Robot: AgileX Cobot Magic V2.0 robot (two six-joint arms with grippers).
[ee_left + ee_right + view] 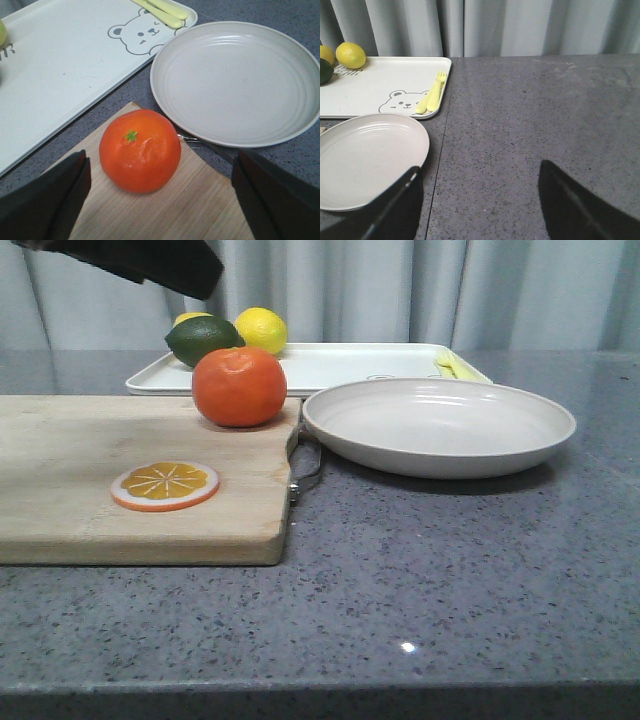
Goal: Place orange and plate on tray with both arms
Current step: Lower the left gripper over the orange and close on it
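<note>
Front view | one orange (239,387) | one plate (438,425) | one tray (330,367) | both fingers wide

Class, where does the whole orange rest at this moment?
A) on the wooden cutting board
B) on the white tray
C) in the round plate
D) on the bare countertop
A: the orange sits on the far corner of the cutting board, beside the plate and in front of the tray.

The right gripper (480,200) hangs with its jaws partly open over the grey table (530,125), beside the plate (367,157), while the tray (375,85) behind holds a yellow fork (434,95), a lemon (351,55) and a lime (324,71).
</note>
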